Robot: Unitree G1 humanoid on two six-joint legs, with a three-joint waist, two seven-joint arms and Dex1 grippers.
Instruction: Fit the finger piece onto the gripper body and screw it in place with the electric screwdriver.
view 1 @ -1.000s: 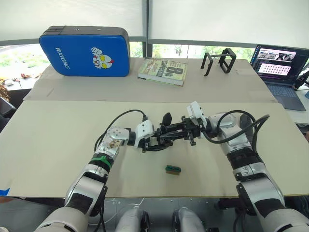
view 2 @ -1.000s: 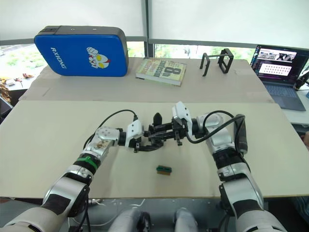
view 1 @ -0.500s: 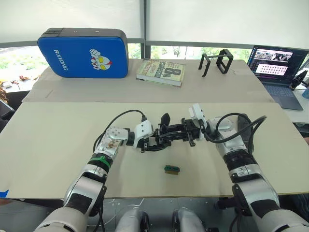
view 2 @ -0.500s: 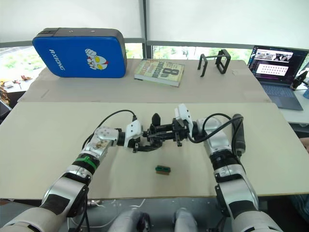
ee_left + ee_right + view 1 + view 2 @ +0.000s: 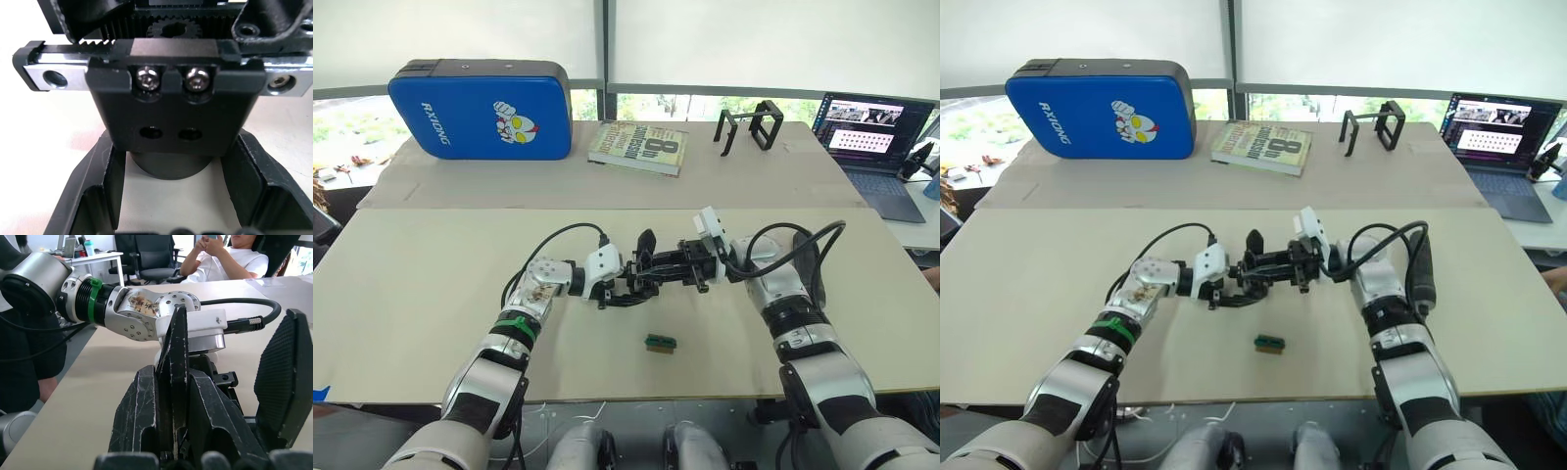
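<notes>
Left wrist view: gripper body (image 5: 168, 125) between left gripper (image 5: 171, 191) fingers

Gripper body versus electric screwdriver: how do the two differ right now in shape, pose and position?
Shape: the gripper body is short and stubby with a pointed finger. The electric screwdriver is a long, slim cylinder.
Pose: the gripper body's finger points up, while the electric screwdriver lies flat on the table.
Position: the gripper body sits mid-table where both arms meet. The electric screwdriver lies off beside the right forearm.
Both are black.
</notes>
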